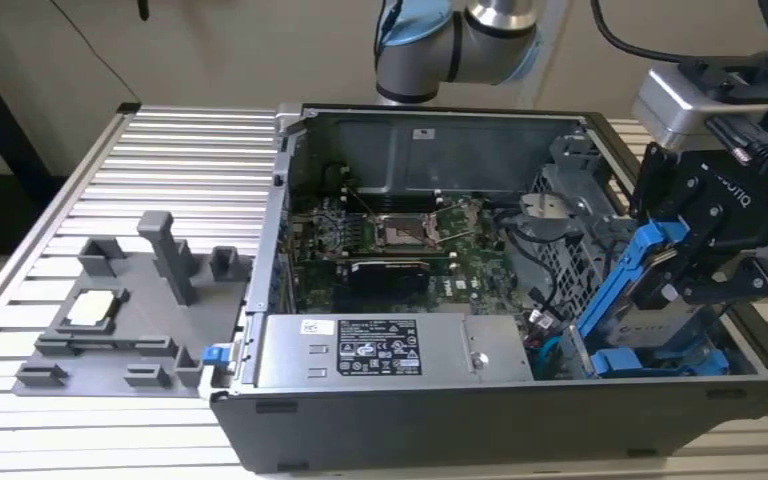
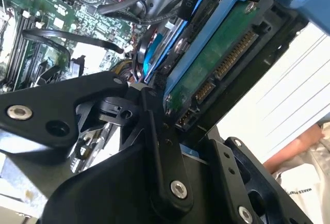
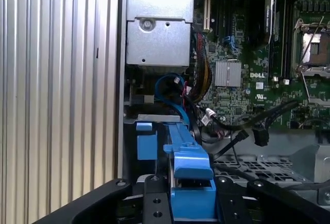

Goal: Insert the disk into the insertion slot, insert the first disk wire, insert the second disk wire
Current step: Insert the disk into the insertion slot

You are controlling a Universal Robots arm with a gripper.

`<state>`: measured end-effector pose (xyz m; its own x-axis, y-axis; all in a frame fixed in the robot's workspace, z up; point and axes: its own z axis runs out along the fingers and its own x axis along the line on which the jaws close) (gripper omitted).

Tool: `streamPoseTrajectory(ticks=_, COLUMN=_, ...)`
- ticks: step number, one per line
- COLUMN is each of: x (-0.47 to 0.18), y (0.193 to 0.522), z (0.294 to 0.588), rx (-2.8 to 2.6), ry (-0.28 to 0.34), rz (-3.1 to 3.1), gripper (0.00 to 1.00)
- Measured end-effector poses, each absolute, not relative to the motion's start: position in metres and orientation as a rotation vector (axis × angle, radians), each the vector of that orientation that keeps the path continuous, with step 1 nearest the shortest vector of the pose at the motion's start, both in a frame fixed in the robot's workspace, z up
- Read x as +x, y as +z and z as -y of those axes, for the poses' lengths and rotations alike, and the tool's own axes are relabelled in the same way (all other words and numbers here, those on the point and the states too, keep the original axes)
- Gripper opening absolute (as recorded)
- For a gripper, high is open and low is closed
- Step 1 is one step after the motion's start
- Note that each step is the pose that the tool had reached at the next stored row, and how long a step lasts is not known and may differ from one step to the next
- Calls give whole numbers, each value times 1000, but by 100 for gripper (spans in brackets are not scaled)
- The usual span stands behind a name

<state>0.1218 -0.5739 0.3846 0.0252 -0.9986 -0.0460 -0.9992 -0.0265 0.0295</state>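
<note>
My gripper (image 1: 688,282) is shut on the disk (image 1: 634,292), a drive in a bright blue frame. I hold it on edge and tilted over the right front corner of the open computer case. Its lower end reaches into the insertion slot (image 1: 595,345) of the dark drive cage, beside another blue-framed unit (image 1: 671,362). In the second wrist view the disk's green circuit board (image 2: 216,64) and connector pins face the camera between the black fingers (image 2: 161,146). In the first wrist view the blue frame (image 3: 188,164) sits between the fingers (image 3: 154,201). A blue wire (image 3: 167,83) and black wires (image 3: 242,127) lie loose beside the cage.
The case holds a green motherboard (image 1: 384,235) and a silver power supply (image 1: 371,350) at its front. A perforated grey cage wall (image 1: 564,245) stands just at the exterior view's left of the disk. A grey fixture (image 1: 131,310) rests on the slatted table (image 1: 184,150).
</note>
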Motion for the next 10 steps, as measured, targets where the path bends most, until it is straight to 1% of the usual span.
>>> streamPoseTrajectory(ticks=10, x=122, y=366, z=574, rx=-2255, ry=84, rz=-2170, gripper=33)
